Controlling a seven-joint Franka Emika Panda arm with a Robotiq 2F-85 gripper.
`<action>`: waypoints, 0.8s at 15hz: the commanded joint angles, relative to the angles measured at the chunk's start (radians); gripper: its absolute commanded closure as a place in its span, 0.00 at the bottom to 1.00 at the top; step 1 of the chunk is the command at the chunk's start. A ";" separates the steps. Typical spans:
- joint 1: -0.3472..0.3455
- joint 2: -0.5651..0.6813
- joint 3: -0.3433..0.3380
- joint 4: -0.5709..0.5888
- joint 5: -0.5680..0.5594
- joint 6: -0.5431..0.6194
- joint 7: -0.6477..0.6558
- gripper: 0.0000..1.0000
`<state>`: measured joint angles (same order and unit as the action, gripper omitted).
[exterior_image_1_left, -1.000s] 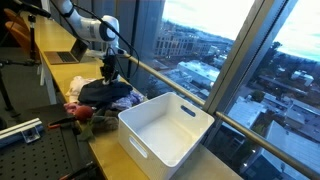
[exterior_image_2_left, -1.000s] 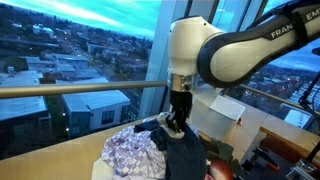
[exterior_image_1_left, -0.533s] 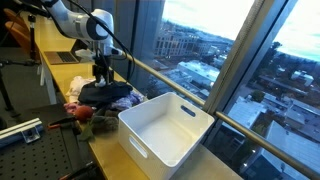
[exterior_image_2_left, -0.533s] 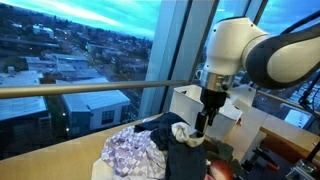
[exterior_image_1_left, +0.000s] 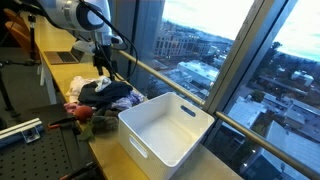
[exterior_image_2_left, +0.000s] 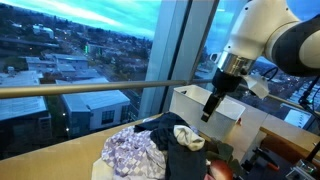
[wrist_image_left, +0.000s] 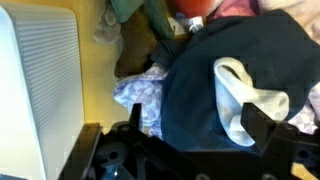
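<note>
- You are holding the gripper (exterior_image_2_left: 209, 108) in the air above the pile of clothes (exterior_image_2_left: 160, 150), in the right half of that exterior view; it is touching nothing.
- In the wrist view the jaws are standing spread at the bottom edge, released, with nothing between them.
- As far as the pictures show, no garment is being lifted: every piece is lying in the pile, left of centre in an exterior view (exterior_image_1_left: 103, 93), just beside the white bin (exterior_image_1_left: 150, 150).
- No clothing is showing inside the bin, so I judge the handling of the pile to be at its start, with all of it left.
- The dark garment (wrist_image_left: 200, 80) is lying uppermost, filling the right half of the wrist view, crumpled and soft-looking.
- A white piece (wrist_image_left: 240, 95) is resting on it, folded over on itself.
- A lilac patterned cloth (wrist_image_left: 140, 95) is peeking out at its left edge, near the bin's ribbed wall (wrist_image_left: 40, 80).
</note>
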<state>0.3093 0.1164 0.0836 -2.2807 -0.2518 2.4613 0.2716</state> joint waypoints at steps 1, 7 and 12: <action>-0.053 0.035 0.027 0.013 -0.004 0.147 -0.104 0.00; -0.117 0.268 0.088 0.112 0.189 0.252 -0.347 0.00; -0.130 0.531 0.180 0.298 0.259 0.203 -0.466 0.00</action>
<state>0.1937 0.4969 0.2182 -2.1268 -0.0126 2.6956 -0.1315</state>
